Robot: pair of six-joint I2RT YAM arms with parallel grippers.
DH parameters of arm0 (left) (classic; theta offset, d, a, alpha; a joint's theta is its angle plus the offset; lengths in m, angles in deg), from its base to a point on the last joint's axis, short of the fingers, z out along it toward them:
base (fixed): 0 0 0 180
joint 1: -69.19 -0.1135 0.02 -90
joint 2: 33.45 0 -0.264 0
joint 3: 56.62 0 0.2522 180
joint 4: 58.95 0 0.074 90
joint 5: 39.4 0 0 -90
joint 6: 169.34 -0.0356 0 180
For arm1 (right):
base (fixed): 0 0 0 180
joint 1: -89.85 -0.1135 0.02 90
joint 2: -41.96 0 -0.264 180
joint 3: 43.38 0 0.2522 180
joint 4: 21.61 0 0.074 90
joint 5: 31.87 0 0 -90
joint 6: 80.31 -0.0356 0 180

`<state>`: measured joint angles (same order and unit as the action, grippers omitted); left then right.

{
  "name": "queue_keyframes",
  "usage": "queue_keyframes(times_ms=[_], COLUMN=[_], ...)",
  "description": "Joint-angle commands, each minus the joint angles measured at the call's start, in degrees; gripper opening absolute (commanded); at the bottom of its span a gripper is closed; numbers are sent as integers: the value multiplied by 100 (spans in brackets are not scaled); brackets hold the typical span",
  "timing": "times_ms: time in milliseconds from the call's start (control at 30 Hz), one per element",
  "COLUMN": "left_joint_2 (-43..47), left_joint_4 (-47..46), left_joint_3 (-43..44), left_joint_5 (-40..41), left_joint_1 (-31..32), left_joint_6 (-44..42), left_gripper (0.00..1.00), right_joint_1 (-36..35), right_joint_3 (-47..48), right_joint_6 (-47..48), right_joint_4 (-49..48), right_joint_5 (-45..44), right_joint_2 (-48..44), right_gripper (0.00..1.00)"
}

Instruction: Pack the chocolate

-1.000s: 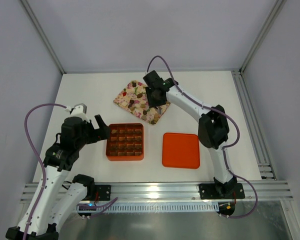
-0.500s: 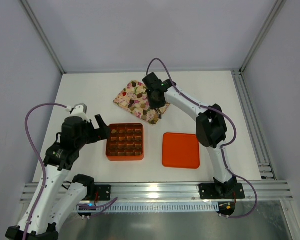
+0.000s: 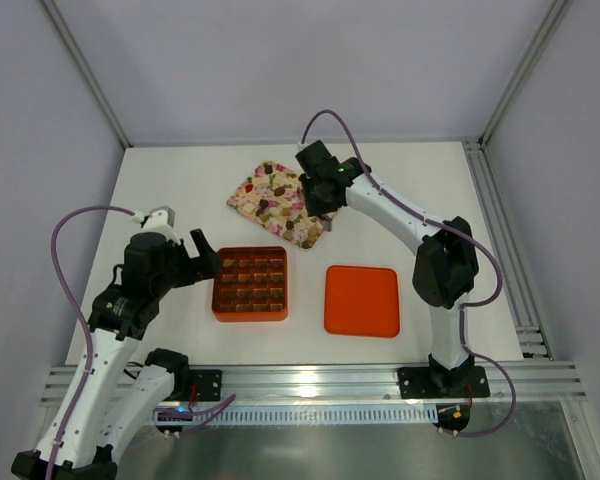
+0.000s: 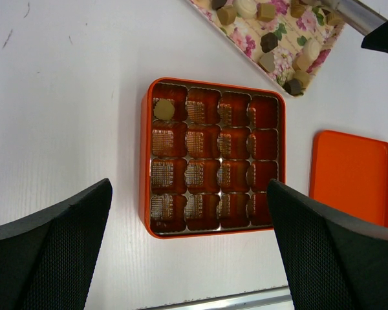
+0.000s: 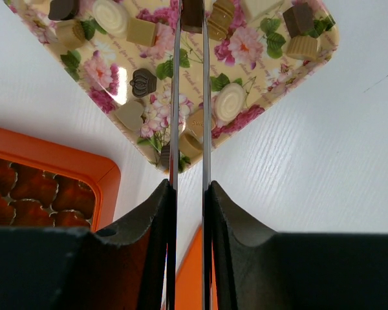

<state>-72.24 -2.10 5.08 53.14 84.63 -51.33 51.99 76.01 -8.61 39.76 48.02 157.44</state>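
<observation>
Several chocolate pieces (image 5: 144, 82) lie on the pink floral tray (image 3: 245, 195) at the back. My right gripper (image 5: 192, 6) hangs over the tray, its two long metal blades nearly together with a brown chocolate (image 5: 192, 19) pinched between the tips. From above, the right gripper (image 3: 310, 203) is over the tray's right half. The orange grid box (image 4: 145, 161) has one tan chocolate (image 4: 163, 110) in its top-left cell; the other cells show only foil. My left gripper (image 4: 191, 258) is wide open and holds nothing, just left of the box (image 3: 250, 284).
The flat orange lid (image 3: 362, 300) lies right of the box. The tray's near corner (image 5: 174, 161) points at the gap between box and lid. Metal rails run along the table's front and right edges.
The right blades have narrowed onto a chocolate, and the right wrist has shifted slightly right over the tray. The left arm has not moved.
</observation>
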Motion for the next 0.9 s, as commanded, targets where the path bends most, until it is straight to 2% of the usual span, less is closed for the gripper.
queue_keyframes(times_ms=[0,267,667,867], left_joint_2=[-6,3,11,46], left_joint_4=[-161,-169,-169,-169], left_joint_3=[31,31,31,31], left_joint_5=[35,27,18,35], left_joint_1=[-24,-24,-15,-15], left_joint_6=[-32,-41,-41,-41], left_gripper=[100,100,100,100], right_joint_1=[-45,-335,-1600,-2022], right_joint_3=[-112,-411,-753,-877], right_joint_6=[46,-24,-314,-463], right_joint_4=[-270,-288,-401,-464], right_joint_5=[27,185,44,0], right_joint_2=[-614,-1062,-1528,-1458], right_gripper=[23,23,23,23])
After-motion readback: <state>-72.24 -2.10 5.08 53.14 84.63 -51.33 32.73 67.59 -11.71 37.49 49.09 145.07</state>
